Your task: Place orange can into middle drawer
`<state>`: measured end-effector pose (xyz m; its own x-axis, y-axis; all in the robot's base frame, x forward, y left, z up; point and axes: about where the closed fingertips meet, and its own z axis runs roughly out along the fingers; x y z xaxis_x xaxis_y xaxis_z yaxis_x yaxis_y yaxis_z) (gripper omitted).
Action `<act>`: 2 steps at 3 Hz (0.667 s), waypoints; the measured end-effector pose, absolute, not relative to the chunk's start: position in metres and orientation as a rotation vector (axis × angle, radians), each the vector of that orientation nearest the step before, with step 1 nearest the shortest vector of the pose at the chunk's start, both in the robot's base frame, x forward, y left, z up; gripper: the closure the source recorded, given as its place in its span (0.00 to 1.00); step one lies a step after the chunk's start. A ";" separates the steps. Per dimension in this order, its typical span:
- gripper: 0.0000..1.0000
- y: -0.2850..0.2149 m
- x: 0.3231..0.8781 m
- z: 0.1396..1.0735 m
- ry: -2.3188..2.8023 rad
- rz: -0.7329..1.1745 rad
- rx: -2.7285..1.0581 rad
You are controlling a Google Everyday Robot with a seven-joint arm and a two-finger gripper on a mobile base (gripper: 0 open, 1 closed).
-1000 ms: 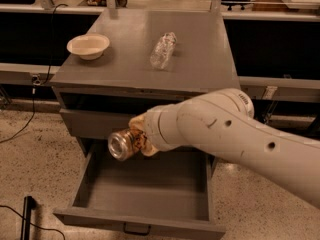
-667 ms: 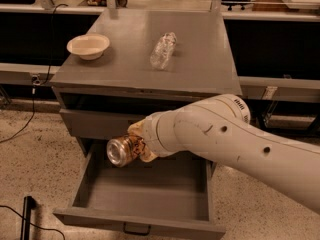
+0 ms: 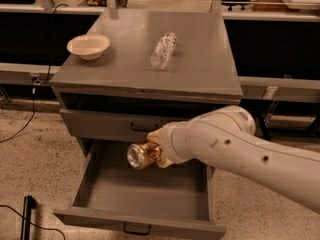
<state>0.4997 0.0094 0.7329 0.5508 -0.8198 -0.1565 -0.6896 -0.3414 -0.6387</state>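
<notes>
orange can point(image 3: 140, 155) | held sideways in gripper point(image 3: 156, 152) | above open middle drawer point(image 3: 150, 196)

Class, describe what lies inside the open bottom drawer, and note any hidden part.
The middle drawer shows only bare grey floor. The gripper, holding the orange can above its back, covers the floor there.

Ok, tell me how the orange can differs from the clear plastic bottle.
The orange-brown metal can is opaque and held in the gripper above the open grey drawer; the clear crinkled plastic bottle is see-through, longer, and rests free on the cabinet top. Both lie sideways.
</notes>
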 end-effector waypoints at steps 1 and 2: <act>1.00 -0.053 0.501 0.692 1.331 -0.251 -2.006; 1.00 -0.104 0.504 0.649 1.420 -0.213 -1.939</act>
